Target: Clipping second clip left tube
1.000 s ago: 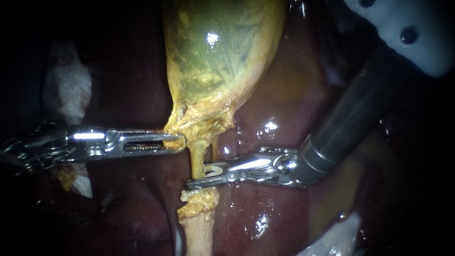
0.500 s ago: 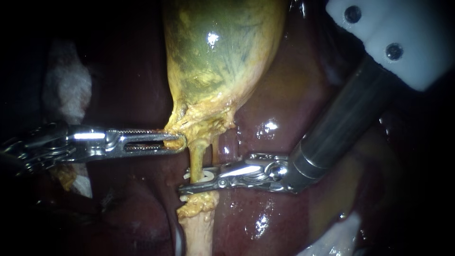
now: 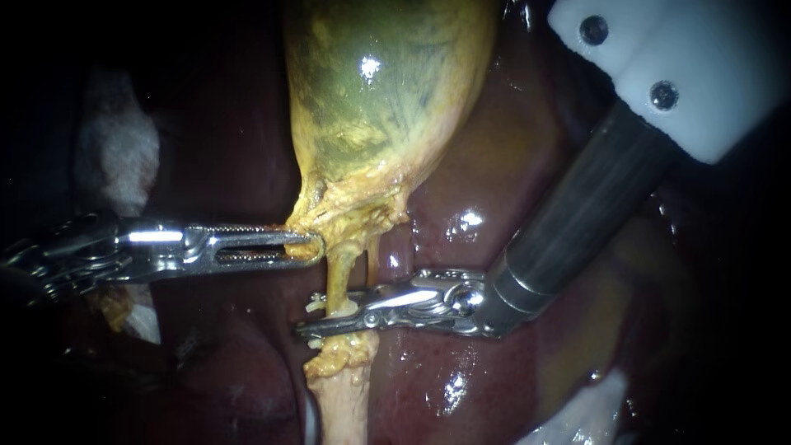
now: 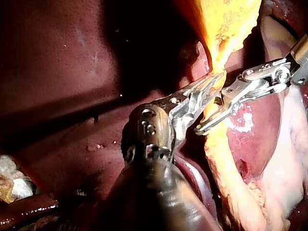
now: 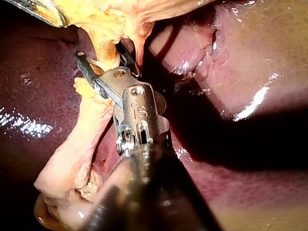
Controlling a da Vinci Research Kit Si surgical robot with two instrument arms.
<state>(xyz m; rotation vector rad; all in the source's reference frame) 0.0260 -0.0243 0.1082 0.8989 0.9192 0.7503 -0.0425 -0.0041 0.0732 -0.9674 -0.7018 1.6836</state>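
Endoscope first: my left instrument (image 3: 306, 245) comes in level from the left, its long slotted jaws clamped on the yellow, fatty neck of the gallbladder (image 3: 379, 99). The green-yellow body rises above them against the dark red liver (image 3: 486, 189). My right instrument (image 3: 329, 320) slants down from the upper right, a white collar (image 3: 684, 74) at the top of its shaft. Its wrist is bent so the jaws run almost level across the left tube (image 3: 338, 276), just under the neck. Those jaws are still open, one on either side of that tube, with bits of a white clip (image 3: 315, 303) showing at their edges. A thinner tube (image 3: 375, 259) runs just beside it, outside the jaws. Left wrist view: my left instrument (image 4: 214, 81) reaches ahead, jaws pinched on the yellow tissue. Just beside it my right instrument (image 4: 211, 118) crosses the left tube (image 4: 216, 144), the two tips near each other but apart. Right wrist view: my right instrument (image 5: 103, 65) angles forward, one dark jaw poking out past the left tube (image 5: 106, 48), which sits between the jaws. My left instrument (image 5: 43, 12) shows only as a tip, beyond the jaws.
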